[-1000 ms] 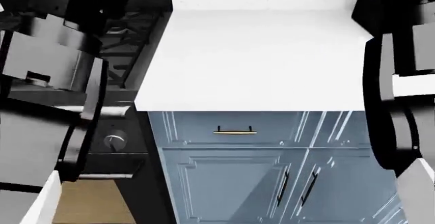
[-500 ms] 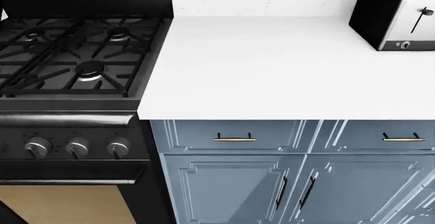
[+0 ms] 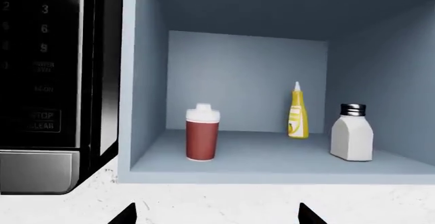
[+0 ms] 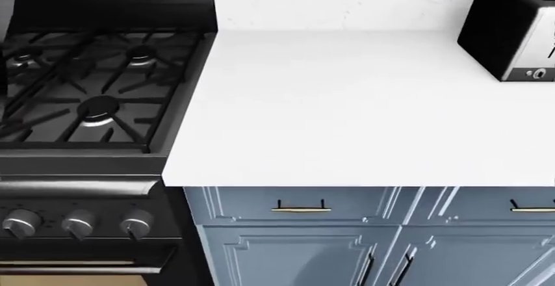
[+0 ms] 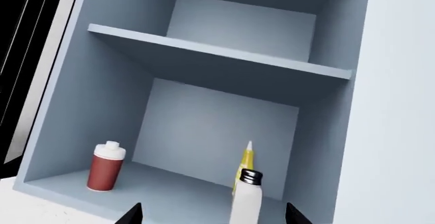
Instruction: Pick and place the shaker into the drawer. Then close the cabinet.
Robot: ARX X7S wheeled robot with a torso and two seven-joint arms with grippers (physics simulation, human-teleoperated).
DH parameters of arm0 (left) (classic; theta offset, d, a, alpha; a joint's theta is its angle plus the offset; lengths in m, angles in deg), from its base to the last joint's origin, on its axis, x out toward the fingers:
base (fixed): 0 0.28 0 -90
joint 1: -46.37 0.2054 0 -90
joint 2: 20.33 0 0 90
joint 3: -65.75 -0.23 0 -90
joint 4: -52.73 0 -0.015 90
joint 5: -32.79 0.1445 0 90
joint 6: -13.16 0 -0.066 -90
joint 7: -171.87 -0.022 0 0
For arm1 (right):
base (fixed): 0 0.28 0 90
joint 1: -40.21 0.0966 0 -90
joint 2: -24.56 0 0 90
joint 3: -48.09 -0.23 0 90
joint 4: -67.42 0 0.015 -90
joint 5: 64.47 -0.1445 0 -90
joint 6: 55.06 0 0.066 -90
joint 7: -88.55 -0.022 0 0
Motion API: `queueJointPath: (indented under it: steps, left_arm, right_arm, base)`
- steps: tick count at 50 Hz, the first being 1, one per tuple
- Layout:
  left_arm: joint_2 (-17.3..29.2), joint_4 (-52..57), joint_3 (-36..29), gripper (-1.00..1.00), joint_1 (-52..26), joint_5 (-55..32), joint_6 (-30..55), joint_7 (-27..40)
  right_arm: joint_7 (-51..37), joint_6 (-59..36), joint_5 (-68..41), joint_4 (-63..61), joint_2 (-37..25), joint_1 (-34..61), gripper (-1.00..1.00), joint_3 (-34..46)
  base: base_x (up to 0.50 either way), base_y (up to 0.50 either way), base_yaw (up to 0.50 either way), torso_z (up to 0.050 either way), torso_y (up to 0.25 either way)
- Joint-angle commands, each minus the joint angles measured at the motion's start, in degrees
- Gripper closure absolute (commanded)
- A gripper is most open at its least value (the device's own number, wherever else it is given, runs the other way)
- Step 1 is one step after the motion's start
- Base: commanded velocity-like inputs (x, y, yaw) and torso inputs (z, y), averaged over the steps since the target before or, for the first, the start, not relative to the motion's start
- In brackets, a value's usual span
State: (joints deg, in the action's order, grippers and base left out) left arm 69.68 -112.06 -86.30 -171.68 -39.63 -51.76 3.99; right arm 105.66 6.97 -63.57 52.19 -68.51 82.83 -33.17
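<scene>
Facing the open wall cupboard (image 5: 204,81) with both wrists raised, I see the shaker (image 5: 247,198) standing upright on the lowest shelf, straight ahead between my right claw (image 5: 214,215) tips, which stand wide apart and hold nothing. My left claw (image 3: 216,215) is wide too; from it the shaker (image 3: 352,132) stands off to one side, beyond the yellow bottle (image 3: 297,112). The red cup (image 3: 201,132) stands apart, so I judge the right claw is better lined up. Below, the drawer (image 4: 299,207) looks shut.
</scene>
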Motion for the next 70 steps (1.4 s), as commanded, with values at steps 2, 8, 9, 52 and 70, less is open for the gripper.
queueJointPath:
  steps: [2,8,9,52,70]
  left_arm:
    - [0.0,-0.2,-4.9,-1.0,1.1,-4.6,-0.7,0.3]
    - [0.0,-0.2,-7.6,-1.0,1.4,-6.8,-1.3,0.3]
    - [0.0,-0.2,-8.6,-1.0,1.3,-7.6,-1.5,0.2]
    - [0.0,-0.2,-38.2,-1.0,3.2,-29.8,-6.2,2.7]
    - [0.0,-0.2,-43.4,-1.0,3.6,-33.5,-5.5,2.3]
  right_arm:
    - [-0.1,-0.7,-0.8,0.2,-0.4,-1.3,-1.0,1.3]
    - [-0.1,-0.7,-0.8,0.2,-0.5,-1.6,-1.0,1.9]
    - [-0.1,-0.7,-0.8,0.2,-0.5,-1.7,-1.0,2.0]
    - [-3.0,-2.6,-0.9,0.2,-1.7,-4.0,-1.0,3.7]
    - [-4.1,-2.0,-0.8,0.2,-1.9,-4.9,-1.0,4.8]
  base:
    - [0.5,0.0,0.0,0.0,0.0]
    - [0.5,0.0,0.0,0.0,0.0]
    - [0.5,0.0,0.0,0.0,0.0]
    - [0.26,0.0,0.0,0.0,0.0]
    - [0.24,-0.05,0.0,0.0,0.0]
